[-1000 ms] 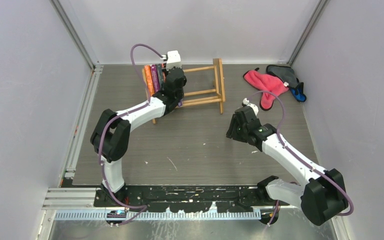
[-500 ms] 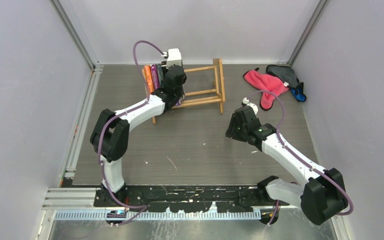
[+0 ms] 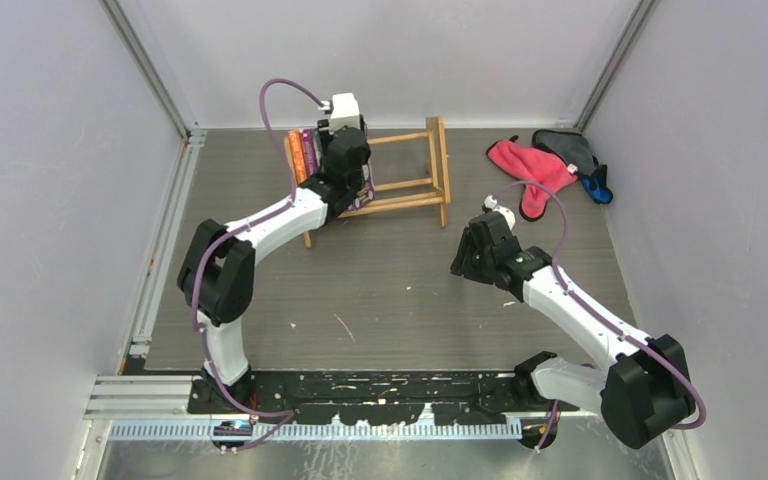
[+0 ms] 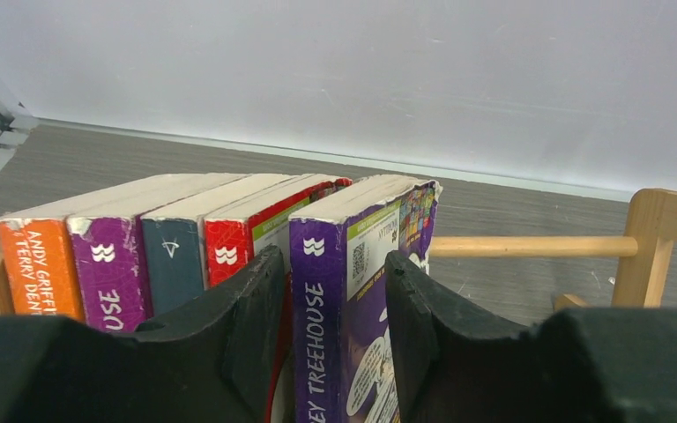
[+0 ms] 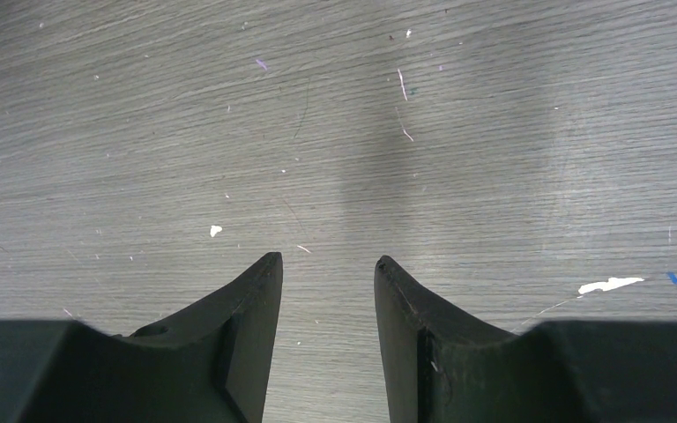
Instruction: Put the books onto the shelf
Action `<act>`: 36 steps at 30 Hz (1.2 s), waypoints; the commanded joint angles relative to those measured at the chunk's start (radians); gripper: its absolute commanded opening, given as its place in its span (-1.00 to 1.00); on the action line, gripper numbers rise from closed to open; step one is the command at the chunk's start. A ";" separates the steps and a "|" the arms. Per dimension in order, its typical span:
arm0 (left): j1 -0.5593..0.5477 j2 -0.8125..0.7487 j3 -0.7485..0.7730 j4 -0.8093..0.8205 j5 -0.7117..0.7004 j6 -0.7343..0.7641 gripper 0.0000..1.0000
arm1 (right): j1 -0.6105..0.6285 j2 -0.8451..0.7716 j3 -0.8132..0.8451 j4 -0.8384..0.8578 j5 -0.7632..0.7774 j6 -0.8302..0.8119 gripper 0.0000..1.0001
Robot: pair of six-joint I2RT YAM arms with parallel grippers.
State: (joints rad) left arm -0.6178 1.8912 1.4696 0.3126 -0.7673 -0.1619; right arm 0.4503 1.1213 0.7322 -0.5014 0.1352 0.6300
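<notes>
Left hand (image 4: 334, 256) loosened around end purple book (image 4: 317, 317); right hand (image 5: 324, 261) unchanged.

The fingers (image 4: 251, 308) of the left gripper (image 4: 331, 264) have been eased apart around the rightmost purple book (image 4: 317, 300), so that a thin gap is now seen beside its spine. In the top view, the left wrist (image 3: 346, 160) has been shifted slightly toward the back wall (image 3: 390, 50) and leftward. The purple cable (image 3: 268, 100) looped above it has been raised and drawn to the left.
</notes>
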 commanded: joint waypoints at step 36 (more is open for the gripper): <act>-0.032 -0.198 0.075 -0.184 -0.014 -0.088 -0.08 | 0.012 0.092 0.289 0.028 0.014 -0.026 -0.08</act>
State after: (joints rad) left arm -0.6411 1.8137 1.4864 0.1394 -0.7666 -0.2333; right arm 0.4515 1.1683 0.9264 -0.5236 0.1333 0.6250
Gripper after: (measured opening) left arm 0.457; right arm 0.470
